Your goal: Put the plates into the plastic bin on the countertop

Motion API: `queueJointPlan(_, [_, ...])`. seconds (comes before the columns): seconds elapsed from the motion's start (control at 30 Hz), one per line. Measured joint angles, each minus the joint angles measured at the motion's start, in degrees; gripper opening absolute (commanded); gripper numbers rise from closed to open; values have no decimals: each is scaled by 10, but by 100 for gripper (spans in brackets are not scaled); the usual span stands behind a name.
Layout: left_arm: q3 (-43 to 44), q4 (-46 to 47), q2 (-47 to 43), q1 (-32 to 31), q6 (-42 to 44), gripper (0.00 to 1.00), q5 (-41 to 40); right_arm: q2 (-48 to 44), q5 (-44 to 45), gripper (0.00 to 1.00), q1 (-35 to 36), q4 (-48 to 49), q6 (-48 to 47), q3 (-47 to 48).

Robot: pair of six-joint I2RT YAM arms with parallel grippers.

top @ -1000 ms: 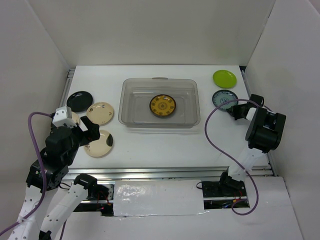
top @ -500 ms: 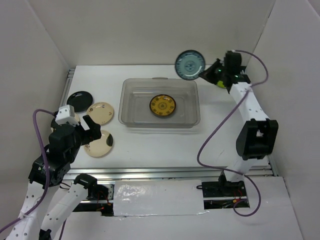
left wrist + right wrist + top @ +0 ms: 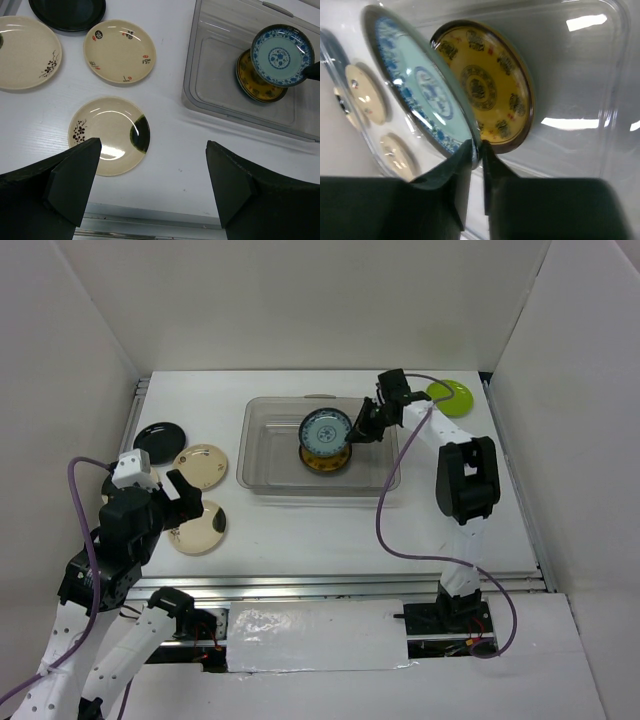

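Top external: green plate [image 3: 455, 398] near bin [image 3: 270, 445]

Bright, even overhead light, soft short shadows. White glare patches on the plastic bin [image 3: 590, 75] at right of the right wrist view; bottom foreground blurry.

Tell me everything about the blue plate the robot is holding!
The blue plate is small, round and glossy, pale teal in the middle with blue-and-white patterns around it and a dark rim. The right claw pinches its edge, holding it tilted just over the yellow plate lying in the clear bin.
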Motion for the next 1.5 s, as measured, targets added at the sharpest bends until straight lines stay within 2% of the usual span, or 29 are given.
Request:
queueJointPlan(0.07, [0, 0, 0, 0, 0, 99, 0, 0, 0, 63, -2, 3, 2, 1])
queueJointPlan(0.13, [0, 0, 0, 0, 0, 99, 0, 0, 1, 72, -5, 2, -1, 1])
queueJointPlan(0.17, [0, 0, 0, 0, 0, 99, 0, -1, 0, 93, -5, 3, -3, 1])
queueJointPlan(0.2, [0, 0, 0, 0, 0, 99, 0, -4, 0, 94, -4, 3, -5, 0])
queueJointPlan(0.23, [0, 0, 0, 0, 0, 99, 0, -9, 0, 100, -3, 3, -6, -3])
queueJointPlan(0.37, [0, 0, 0, 0, 0, 99, 0, -60, 5, 100, -5, 2, -13, -28])
queueJointPlan(0.47, [0, 0, 0, 0, 0, 99, 0, -148, 26, 100, -23, 24, -2, -88])
queueJointPlan(0.6, [0, 0, -1, 0, 0, 99, 0, -263, 75, 100, -119, 97, 48, -192])
queueJointPlan(0.67, [0, 0, -1, 0, 0, 99, 0, -278, 100, 100, -179, 148, 80, -229])
queueJointPlan(0.77, [0, 0, -2, 0, 0, 99, 1, -232, 108, 100, -260, 233, 133, -268])
queueJointPlan(0.87, [-1, 1, -12, 0, 2, 99, 5, -138, 91, 99, -301, 316, 183, -291])
queueJointPlan(0.97, [-3, 2, -25, 0, 2, 99, 9, -62, 79, 98, -315, 370, 233, -301])
queueJointPlan(1.2, [-3, 4, -26, 0, 13, 99, 17, 5, 77, 94, -325, 496, 322, -274])
queueJointPlan(1.3, [-3, 5, -19, 0, 14, 99, 21, 49, 81, 89, -326, 505, 357, -222])
queueJointPlan(1.4, [-4, 5, -8, 0, 15, 99, 26, 77, 104, 76, -325, 496, 371, -177])
queueJointPlan(1.43, [-4, 5, -3, 0, 15, 99, 28, 86, 114, 66, -323, 478, 374, -160])
queueJointPlan(1.5, [-4, 6, 4, 0, 15, 99, 29, 106, 134, 60, -320, 446, 376, -119])
